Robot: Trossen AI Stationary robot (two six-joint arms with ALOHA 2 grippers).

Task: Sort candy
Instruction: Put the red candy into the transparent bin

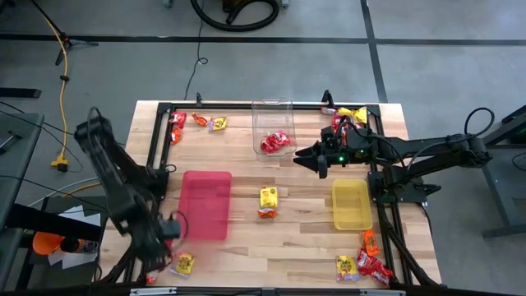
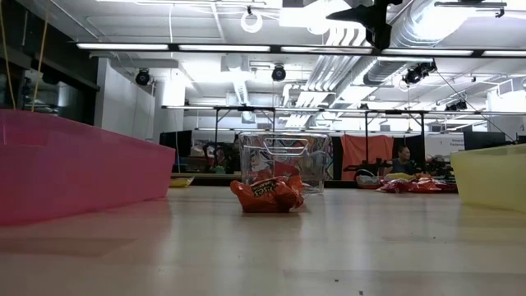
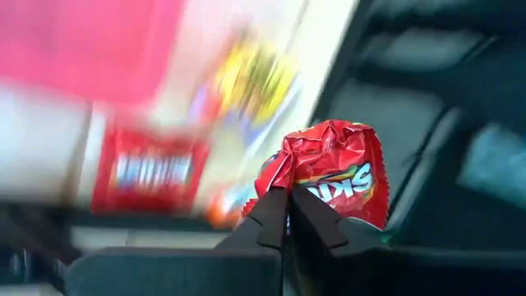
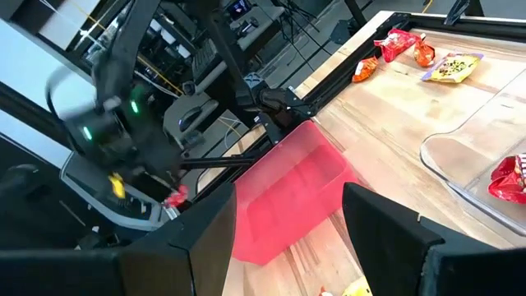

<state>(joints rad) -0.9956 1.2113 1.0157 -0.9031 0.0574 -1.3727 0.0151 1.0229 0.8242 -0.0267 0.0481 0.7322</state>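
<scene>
My left gripper (image 1: 175, 226) is at the table's near left, beside the pink tray (image 1: 205, 204), shut on a red candy packet (image 3: 333, 168). The same packet shows small in the right wrist view (image 4: 175, 196). My right gripper (image 1: 320, 158) hangs open between the clear tub (image 1: 273, 123) and the yellow tray (image 1: 352, 204), touching nothing. Red packets (image 1: 275, 142) lie inside the tub. A yellow and orange packet (image 1: 268, 201) lies flat mid-table, also seen in the low view (image 2: 267, 193). More packets lie at the far left (image 1: 200, 121), far right (image 1: 347, 115), near right (image 1: 366, 261) and near left (image 1: 185, 263). My left gripper pinches the red packet between its two fingers by one crinkled end (image 3: 289, 191). The rest of the packet stands out beyond the fingertips (image 3: 275, 215). In the right wrist view the packet is off the table top.
A black frame rail (image 1: 156, 148) borders the table's left, far and right sides. Bare wood lies around the packet between the two trays and along the middle of the near edge. People and benches show in the room beyond, in the low view.
</scene>
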